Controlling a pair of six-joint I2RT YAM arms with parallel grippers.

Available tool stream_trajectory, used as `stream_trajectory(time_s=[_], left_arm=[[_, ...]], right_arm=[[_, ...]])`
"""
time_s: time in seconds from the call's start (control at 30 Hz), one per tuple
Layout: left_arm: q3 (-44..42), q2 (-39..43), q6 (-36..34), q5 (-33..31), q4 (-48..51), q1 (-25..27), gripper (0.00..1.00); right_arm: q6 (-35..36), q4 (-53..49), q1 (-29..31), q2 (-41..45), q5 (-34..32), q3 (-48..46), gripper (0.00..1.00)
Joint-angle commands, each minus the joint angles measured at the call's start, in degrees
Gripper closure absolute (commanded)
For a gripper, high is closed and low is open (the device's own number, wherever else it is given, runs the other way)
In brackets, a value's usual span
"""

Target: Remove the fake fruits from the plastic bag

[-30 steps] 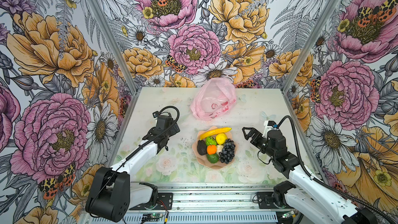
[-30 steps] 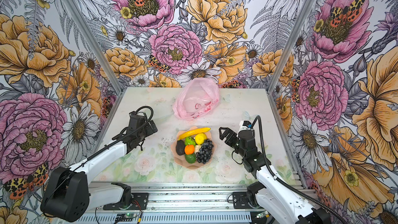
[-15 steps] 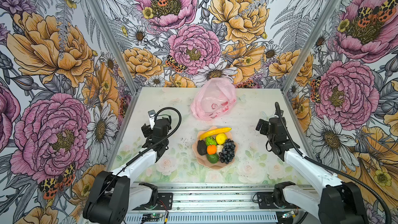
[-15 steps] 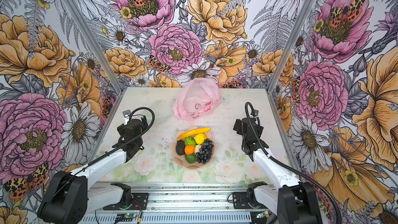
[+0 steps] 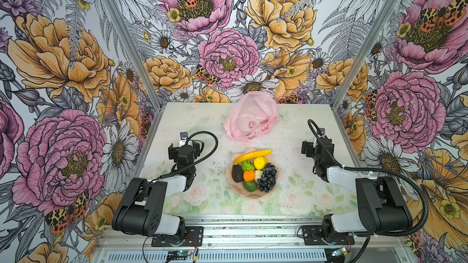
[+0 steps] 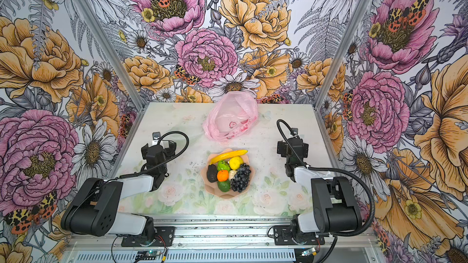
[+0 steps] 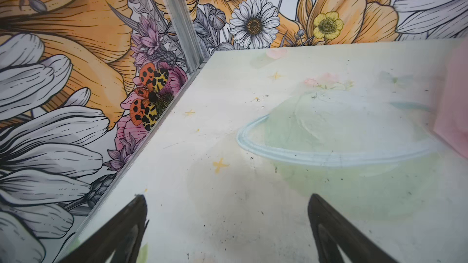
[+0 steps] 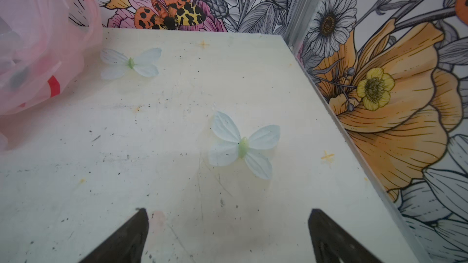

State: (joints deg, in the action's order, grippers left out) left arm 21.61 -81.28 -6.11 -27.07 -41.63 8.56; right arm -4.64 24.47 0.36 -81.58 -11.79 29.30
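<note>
Fingers of the left gripper stand wide apart over bare table, holding nothing; the right gripper likewise. The fruits sit heaped in the bowl, near the bag. A careless inward swing could tip the bowl or drag the flimsy bag. Walls crowd each arm's outer side; open table lies ahead

Peach bowl on floral table.
</note>
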Motion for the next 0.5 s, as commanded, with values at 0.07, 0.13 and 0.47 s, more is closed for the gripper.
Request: stream_trajectory(time_s=[0.07, 0.13, 0.47], left_arm=[[-4.61, -8.84, 5.23, 14.31, -23.15, -7.01, 0.01], [-0.47, -6.46, 5.28, 18.13, -10.74, -7.68, 0.01], [-0.58, -7.38, 7.05, 17.94, -12.8, -9.0, 0.01]], right_arm=[[1.26, 10.42, -3.05, -1.36, 14.68, -1.58, 0.01], [1.66, 21.48, -3.07, -5.16, 16.05, -5.68, 0.01], [0.2, 23.89, -1.15, -6.14, 5.6, -6.53, 0.01]])
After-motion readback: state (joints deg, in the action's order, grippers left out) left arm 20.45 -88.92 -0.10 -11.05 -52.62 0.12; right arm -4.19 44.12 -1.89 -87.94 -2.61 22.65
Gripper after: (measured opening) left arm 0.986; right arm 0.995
